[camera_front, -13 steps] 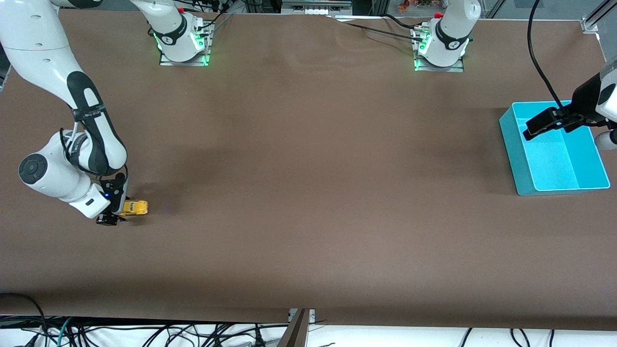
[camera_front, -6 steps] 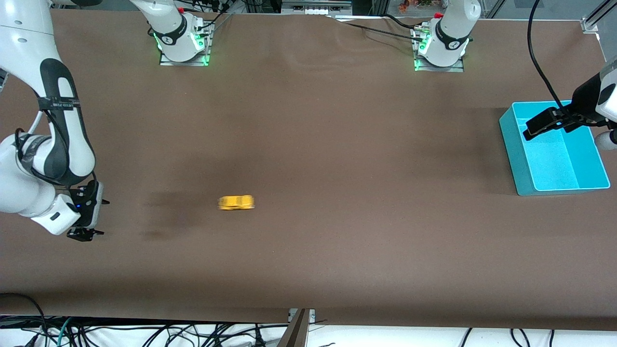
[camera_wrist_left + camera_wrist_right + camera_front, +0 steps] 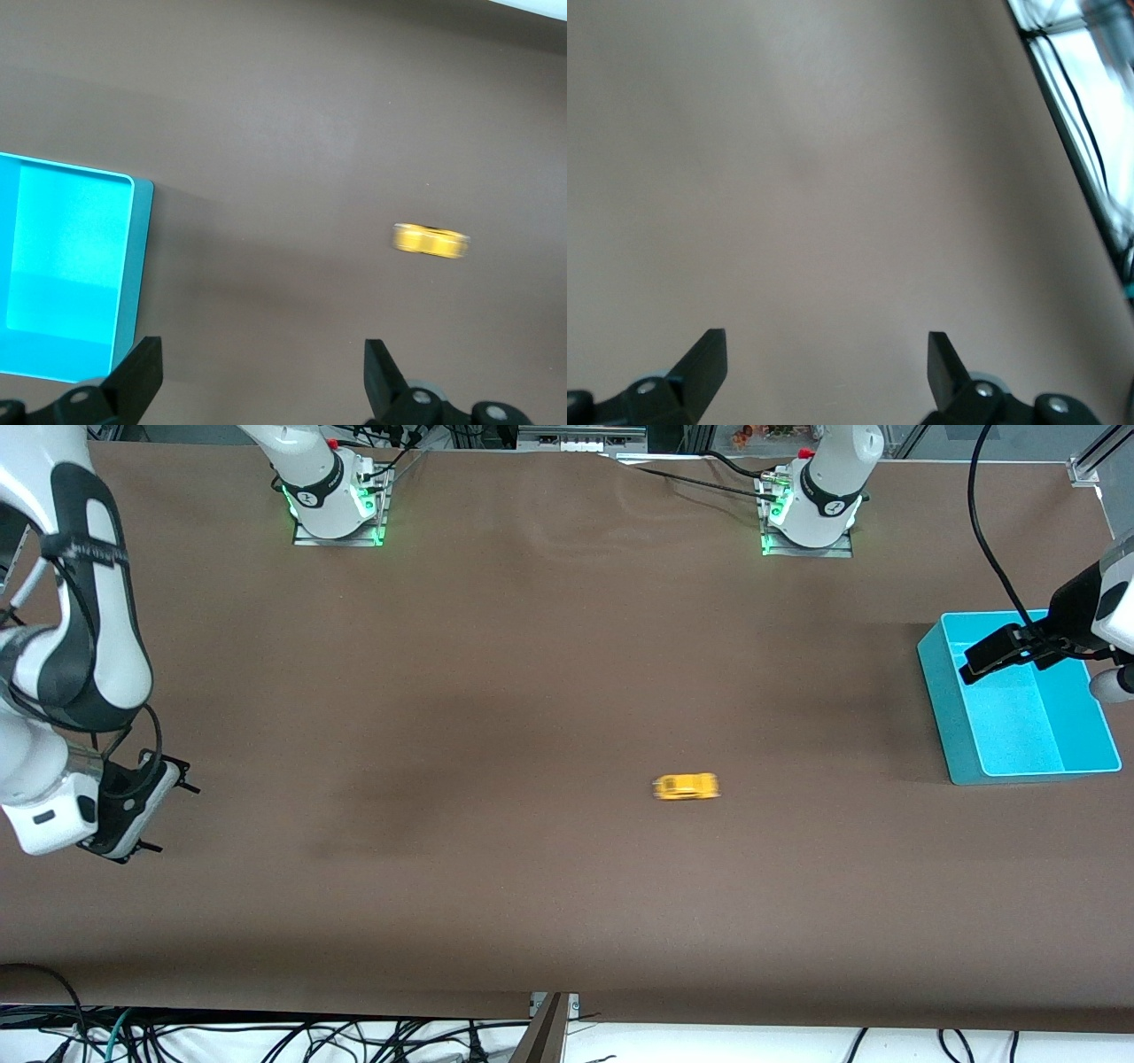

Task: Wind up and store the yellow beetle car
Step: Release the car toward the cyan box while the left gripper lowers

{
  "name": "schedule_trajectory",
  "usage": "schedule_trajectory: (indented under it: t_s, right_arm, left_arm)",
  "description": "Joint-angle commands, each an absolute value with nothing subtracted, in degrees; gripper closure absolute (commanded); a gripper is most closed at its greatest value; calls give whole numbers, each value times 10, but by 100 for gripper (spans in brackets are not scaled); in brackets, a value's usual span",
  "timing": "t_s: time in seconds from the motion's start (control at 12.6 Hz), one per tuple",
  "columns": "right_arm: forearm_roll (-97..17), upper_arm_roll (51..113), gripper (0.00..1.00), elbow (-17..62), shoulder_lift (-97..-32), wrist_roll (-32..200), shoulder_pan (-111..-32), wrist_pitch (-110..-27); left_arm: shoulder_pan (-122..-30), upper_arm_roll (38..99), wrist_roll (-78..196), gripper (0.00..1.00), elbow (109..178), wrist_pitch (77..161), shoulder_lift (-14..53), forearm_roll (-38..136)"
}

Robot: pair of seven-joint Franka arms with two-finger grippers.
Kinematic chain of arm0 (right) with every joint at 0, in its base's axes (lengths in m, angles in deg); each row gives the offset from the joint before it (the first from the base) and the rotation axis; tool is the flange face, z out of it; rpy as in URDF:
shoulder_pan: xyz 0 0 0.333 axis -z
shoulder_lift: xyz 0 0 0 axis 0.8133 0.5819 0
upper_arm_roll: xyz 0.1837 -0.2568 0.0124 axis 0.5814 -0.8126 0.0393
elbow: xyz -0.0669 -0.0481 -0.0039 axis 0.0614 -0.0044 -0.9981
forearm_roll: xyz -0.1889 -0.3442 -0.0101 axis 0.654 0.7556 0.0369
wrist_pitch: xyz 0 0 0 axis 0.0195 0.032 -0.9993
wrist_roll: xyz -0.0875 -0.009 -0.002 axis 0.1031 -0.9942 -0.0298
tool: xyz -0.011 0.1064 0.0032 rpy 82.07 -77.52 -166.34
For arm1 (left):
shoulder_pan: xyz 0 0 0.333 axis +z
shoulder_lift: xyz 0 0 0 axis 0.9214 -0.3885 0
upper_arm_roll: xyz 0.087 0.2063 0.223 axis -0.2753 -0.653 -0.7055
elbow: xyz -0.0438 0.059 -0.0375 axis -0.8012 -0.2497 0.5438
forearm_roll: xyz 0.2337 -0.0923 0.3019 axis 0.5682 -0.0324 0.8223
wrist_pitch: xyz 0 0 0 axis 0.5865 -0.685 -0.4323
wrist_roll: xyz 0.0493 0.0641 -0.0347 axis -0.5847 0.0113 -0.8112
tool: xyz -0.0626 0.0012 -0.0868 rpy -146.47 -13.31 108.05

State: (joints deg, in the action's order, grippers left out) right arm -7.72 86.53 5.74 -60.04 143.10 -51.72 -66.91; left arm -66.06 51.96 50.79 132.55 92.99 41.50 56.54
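The yellow beetle car (image 3: 686,786) is on the brown table, blurred by motion, between the table's middle and the turquoise bin (image 3: 1019,726). It also shows in the left wrist view (image 3: 431,241). My right gripper (image 3: 133,810) is open and empty, up over the right arm's end of the table, well away from the car. My left gripper (image 3: 1005,652) is open and empty, over the bin's rim at the left arm's end. In the left wrist view the bin (image 3: 66,274) lies beside my open fingers (image 3: 142,376).
The two arm bases (image 3: 337,500) (image 3: 811,509) stand at the table's edge farthest from the front camera. Cables (image 3: 266,1036) hang below the table's edge nearest the front camera. The right wrist view shows bare table (image 3: 833,177).
The car has rolled away from my right gripper across the table toward the bin. My right gripper has let it go, lifted and drawn back. The left arm has not moved.
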Motion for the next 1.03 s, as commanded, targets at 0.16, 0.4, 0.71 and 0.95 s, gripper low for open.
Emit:
schedule_trajectory:
  t_s: [0.16,0.4,0.71,0.95]
  right_arm:
    - [-84,886,0,67,-675,1129,-515,-587]
    - [-77,903,0,67,-705,1030,-515,-549]
    - [-76,912,0,67,-709,893,-520,-526]
    - [-40,923,0,66,-709,898,-525,-525]
  left_arm:
    - [-670,532,508,0,1315,929,394,555]
    - [-668,531,508,0,1312,929,384,553]
    - [-663,528,474,0,1312,929,361,557]
    - [-662,528,369,0,1317,895,355,560]
